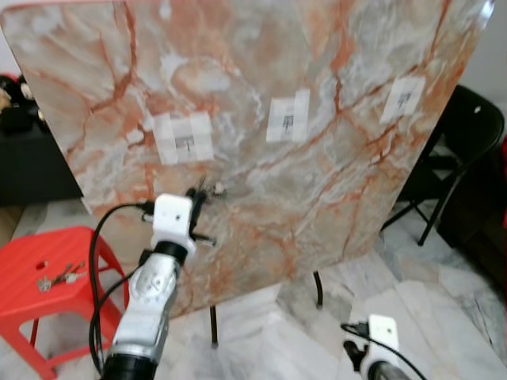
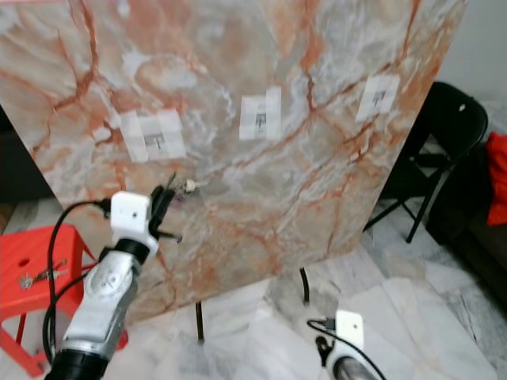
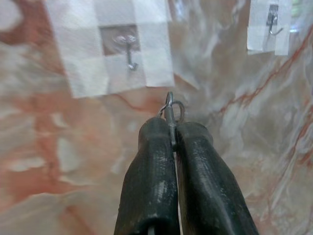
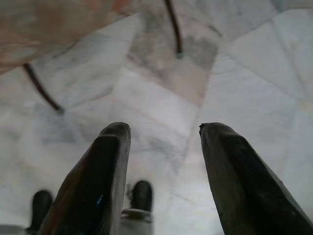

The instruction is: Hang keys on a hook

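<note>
We face a large marble-patterned board (image 1: 261, 119), veined in orange and grey and propped upright on thin dark legs over a pale marble floor (image 1: 444, 317). Three white tape patches are stuck across the board; we can read no writing on them or anywhere else. A black folding chair (image 1: 459, 150) stands at the board's right edge, and a red plastic stool (image 1: 47, 277) sits low to the left, with a second bunch of keys (image 1: 59, 277) lying on its seat.

Our left arm is raised to the board, its left gripper (image 3: 172, 129) just below the left tape patch (image 3: 115, 44). Its jaws are pressed together on the thin metal of a key ring (image 3: 171, 107), which sticks out past the fingertips, close under the small metal hook (image 3: 129, 54) at the centre of that patch but not on it. A second hook (image 3: 273, 22) shows on the neighbouring patch.

Our right gripper (image 4: 164, 132) hangs low over the floor, jaws spread wide and holding nothing.
</note>
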You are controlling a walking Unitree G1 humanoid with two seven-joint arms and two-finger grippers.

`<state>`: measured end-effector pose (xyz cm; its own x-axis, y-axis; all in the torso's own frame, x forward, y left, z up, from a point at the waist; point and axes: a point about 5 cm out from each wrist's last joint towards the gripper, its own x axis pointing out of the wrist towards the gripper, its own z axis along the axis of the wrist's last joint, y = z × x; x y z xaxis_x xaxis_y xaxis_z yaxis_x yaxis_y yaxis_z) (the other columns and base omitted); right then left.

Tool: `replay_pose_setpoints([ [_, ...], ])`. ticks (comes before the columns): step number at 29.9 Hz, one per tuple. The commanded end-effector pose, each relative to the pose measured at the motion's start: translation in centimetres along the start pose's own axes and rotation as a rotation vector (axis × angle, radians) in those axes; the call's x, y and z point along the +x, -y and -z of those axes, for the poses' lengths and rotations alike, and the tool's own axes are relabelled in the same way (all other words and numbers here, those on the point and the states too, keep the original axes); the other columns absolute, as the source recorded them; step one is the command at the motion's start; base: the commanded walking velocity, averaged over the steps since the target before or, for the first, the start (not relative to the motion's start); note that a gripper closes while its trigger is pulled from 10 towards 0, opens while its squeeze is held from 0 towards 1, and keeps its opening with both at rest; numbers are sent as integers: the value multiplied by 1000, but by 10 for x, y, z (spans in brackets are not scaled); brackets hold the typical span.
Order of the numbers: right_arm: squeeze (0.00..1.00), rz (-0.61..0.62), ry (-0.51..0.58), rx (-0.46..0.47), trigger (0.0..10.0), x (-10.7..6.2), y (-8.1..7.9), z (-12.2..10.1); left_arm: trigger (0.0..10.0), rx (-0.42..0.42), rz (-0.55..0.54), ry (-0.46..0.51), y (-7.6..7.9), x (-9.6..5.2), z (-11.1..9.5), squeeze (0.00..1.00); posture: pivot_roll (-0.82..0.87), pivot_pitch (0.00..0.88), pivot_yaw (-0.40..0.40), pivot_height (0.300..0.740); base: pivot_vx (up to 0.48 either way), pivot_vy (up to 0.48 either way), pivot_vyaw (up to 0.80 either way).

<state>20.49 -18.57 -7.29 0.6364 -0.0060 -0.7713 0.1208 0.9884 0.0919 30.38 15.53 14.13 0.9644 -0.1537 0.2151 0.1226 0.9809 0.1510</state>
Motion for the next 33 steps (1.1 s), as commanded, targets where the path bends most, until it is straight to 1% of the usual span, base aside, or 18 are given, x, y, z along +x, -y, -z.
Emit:
replay_pose_setpoints([
  [1, 0, 12, 5, -3, 10000, 0, 4, -2, 10000, -3, 3, 43, -1, 3, -10, 0, 101, 0, -70, 740, 0, 0, 0],
  [6, 0, 13, 6, -3, 10000, 0, 4, -2, 10000, -3, 7, 56, -1, 5, -14, 0, 102, 0, -69, 740, 0, 0, 0],
  [8, 0, 13, 6, -3, 10000, 0, 4, -2, 10000, -1, 22, 73, 1, 10, -20, 0, 104, 0, -69, 740, 0, 0, 0],
  [10, 0, 13, 7, -3, 10000, 0, 4, -2, 10000, 3, 25, 75, 1, 12, -21, 0, 105, 0, -68, 740, 0, 0, 0],
  [14, 0, 13, 7, -3, 10000, 0, 3, -2, 10000, 37, 24, 55, -1, 20, -21, 0, 104, 0, -65, 740, 0, 0, 0],
  [16, 0, 13, 7, -3, 10000, 0, 3, -3, 10000, 39, 25, 53, -1, 21, -21, 0, 104, 0, -65, 740, 0, 0, 0],
  [19, 0, 14, 8, -3, 10000, 0, 3, -3, 10000, 44, 27, 48, 0, 27, -22, 0, 103, 0, -64, 740, 0, 0, 0],
  [20, 0, 14, 8, -2, 10000, 0, 3, -3, 10000, 58, 22, 40, 1, 30, -22, 0, 101, 0, -62, 740, 0, 0, 0],
  [24, 0, 15, 8, -3, 10000, 0, 2, -3, 10000, 62, 12, 39, 2, 40, -26, 0, 99, 0, -61, 740, 0, 0, 0],
  [28, 0, 15, 8, -3, 10000, 0, 2, -4, 10000, 77, 1, 31, 1, 44, -27, 0, 98, 0, -60, 740, 0, 0, 0],
  [30, 0, 17, 8, -3, 10000, 0, 2, -4, 10000, 88, -36, 16, -3, 49, -27, 0, 98, 0, -60, 740, 0, 0, 0],
  [33, 0, 17, 7, -3, 10000, 0, 2, -3, 10000, 89, -55, 11, -6, 52, -27, 0, 99, 0, -58, 740, 0, 0, 0],
])
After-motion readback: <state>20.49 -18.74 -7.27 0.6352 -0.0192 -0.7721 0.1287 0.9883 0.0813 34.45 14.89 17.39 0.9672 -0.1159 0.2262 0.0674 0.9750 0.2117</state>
